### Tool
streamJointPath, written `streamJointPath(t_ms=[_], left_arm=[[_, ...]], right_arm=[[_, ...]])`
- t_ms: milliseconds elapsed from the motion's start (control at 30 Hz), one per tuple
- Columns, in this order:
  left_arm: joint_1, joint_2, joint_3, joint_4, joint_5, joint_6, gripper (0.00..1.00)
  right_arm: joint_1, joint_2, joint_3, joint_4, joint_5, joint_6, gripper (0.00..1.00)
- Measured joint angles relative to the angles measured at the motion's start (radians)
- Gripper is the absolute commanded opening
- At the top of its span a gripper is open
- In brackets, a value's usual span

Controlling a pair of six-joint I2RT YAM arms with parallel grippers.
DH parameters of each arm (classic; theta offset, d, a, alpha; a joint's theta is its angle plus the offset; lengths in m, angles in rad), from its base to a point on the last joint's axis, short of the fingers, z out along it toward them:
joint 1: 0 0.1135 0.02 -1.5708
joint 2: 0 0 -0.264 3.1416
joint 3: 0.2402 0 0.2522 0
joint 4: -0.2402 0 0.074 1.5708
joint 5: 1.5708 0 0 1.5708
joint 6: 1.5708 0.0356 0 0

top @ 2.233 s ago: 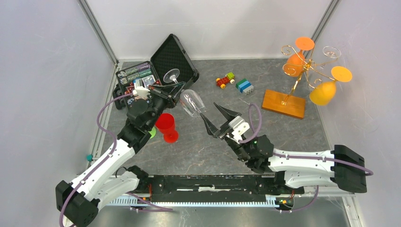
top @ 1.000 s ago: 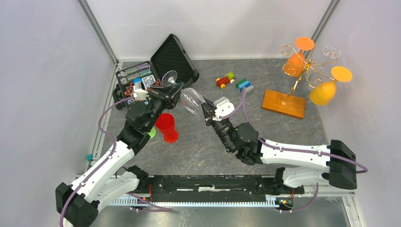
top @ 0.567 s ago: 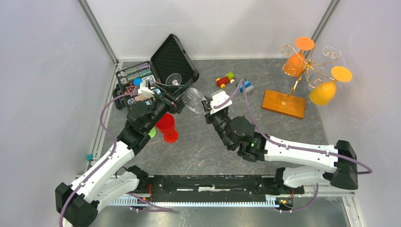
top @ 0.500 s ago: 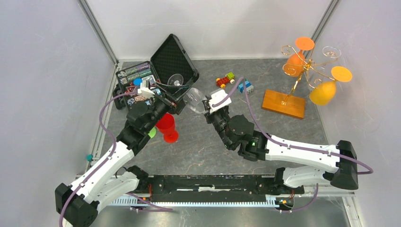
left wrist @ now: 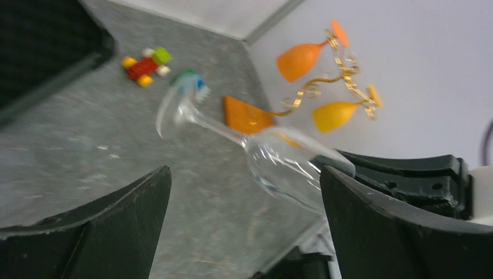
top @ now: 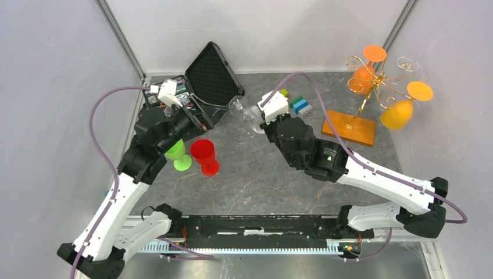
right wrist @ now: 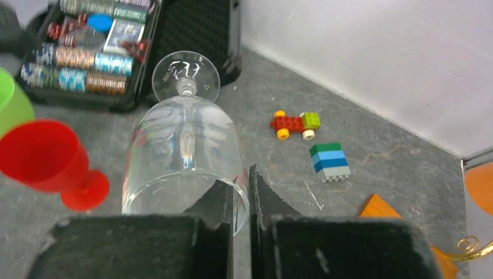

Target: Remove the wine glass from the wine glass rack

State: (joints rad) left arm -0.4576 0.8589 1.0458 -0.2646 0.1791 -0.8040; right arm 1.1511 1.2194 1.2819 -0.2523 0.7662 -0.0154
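Clear wine glass (right wrist: 183, 145) off the wine glass rack (top: 349, 128) — held, not yet set down.
Right gripper (right wrist: 241, 183) pinches the bowl's rim, glass tipped over beside the black case (top: 212, 72); left gripper (left wrist: 244, 192) gapes wide, empty. Rack well apart. Next, I judge — a gentle set-down, foot first.

Clear wine glass (right wrist: 183, 145); gold wine glass rack (top: 344, 127); red goblet (top: 202, 152); seemingly lime goblet (top: 176, 153).

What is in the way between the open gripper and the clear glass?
Nothing visible. The left gripper faces the clear wine glass with only air between them; the right gripper pinches its rim.
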Motion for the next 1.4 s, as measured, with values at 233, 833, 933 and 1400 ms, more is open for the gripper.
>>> streamJointPath(t_ms=[233, 833, 933, 1400], left_arm=[[0.000, -0.064, 0.071, -0.195, -0.192, 0.239, 1.00], [0.000, -0.321, 0.012, -0.285, -0.610, 0.382, 1.00], [0.000, -0.384, -0.019, -0.277, -0.660, 0.384, 1.00], [0.000, -0.426, -0.066, -0.249, -0.702, 0.385, 1.00]], right_arm=[[-0.006, 0.015, 0.010, -0.253, -0.243, 0.035, 0.00], [-0.071, 0.366, 0.149, -0.501, -0.544, -0.012, 0.00], [-0.104, 0.430, 0.199, -0.518, -0.563, -0.028, 0.00], [-0.144, 0.613, 0.398, -0.555, -0.582, -0.070, 0.14]])
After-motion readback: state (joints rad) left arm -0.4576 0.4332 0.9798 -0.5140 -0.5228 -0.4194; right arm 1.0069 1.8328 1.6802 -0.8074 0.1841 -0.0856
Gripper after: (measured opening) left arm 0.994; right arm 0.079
